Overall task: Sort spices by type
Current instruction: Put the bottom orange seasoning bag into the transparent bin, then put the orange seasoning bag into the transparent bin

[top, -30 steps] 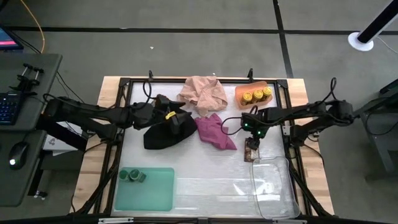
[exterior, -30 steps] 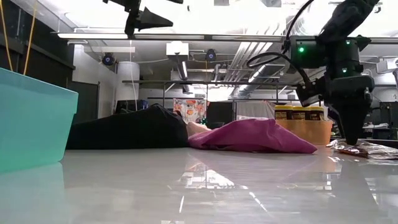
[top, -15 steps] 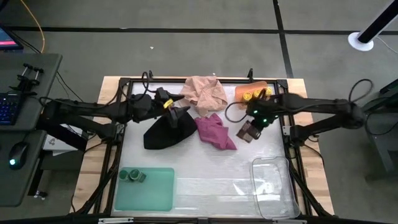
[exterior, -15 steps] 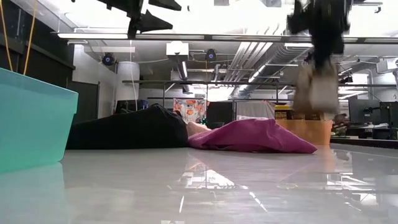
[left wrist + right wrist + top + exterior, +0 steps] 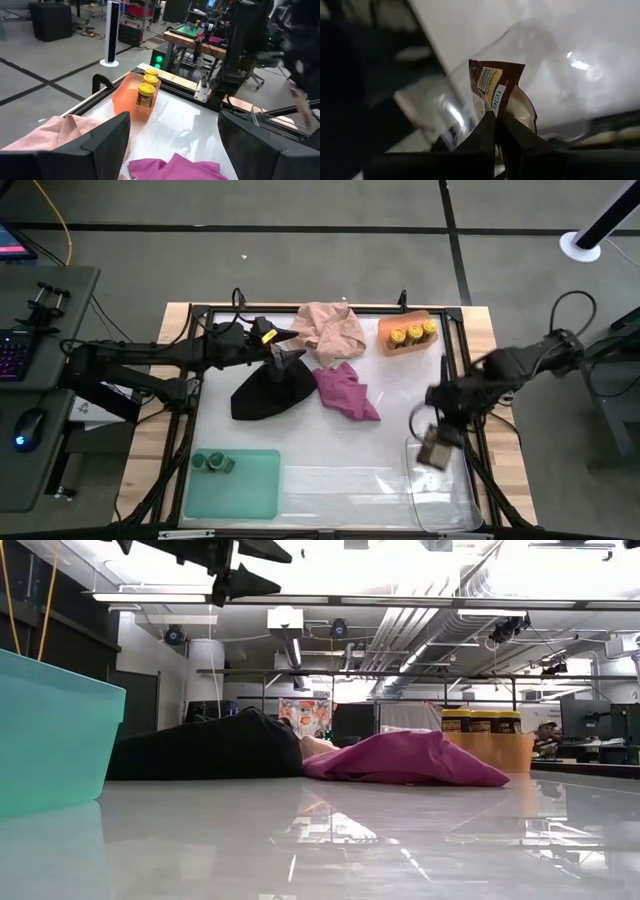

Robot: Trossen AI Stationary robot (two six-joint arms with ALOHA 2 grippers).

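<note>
black cloth point(image 5: 266, 392), magenta cloth point(image 5: 344, 391), pink cloth point(image 5: 326, 328), green tray point(image 5: 255, 490)

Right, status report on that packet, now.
Right gripper shut on brown packet, hanging over clear tray. Left gripper open above black cloth, empty. Nothing between packet and tray.

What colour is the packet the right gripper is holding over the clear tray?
Dark brown, with a pale label strip, seen best in the right wrist view: packet, right gripper, clear tray.
</note>
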